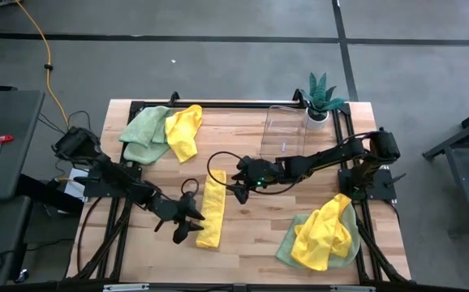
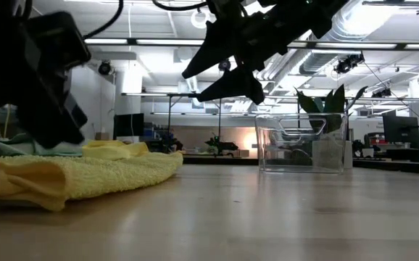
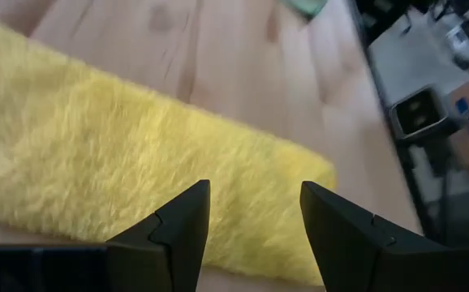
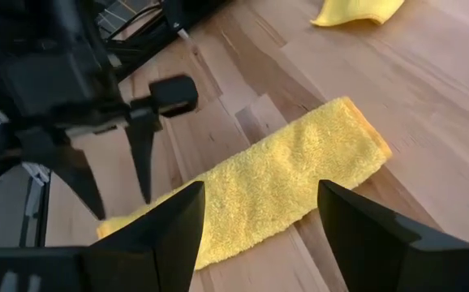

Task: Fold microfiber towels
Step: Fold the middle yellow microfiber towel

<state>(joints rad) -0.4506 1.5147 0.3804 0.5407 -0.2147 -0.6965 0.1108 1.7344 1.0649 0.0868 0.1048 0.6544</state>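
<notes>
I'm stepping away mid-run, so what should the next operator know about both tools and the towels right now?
Left tool: open, empty, beside the folded yellow towel at mid-table.
Right tool: open, empty, above that towel's far end.
Towels: one yellow strip folded; a green and yellow pile at the far left; another green and yellow pile at the near right.
Done: first folds on one towel.
Left: finish it, then fold both piles.

My left gripper (image 1: 192, 221) sits at eight o'clock, fingers apart; right gripper (image 1: 238, 188) near centre, fingers apart, raised.

A gray concrete floor (image 1: 218, 65) lies all around the wooden table (image 1: 251, 235). Long ceiling lights (image 2: 159, 43) shine high above that table.
</notes>
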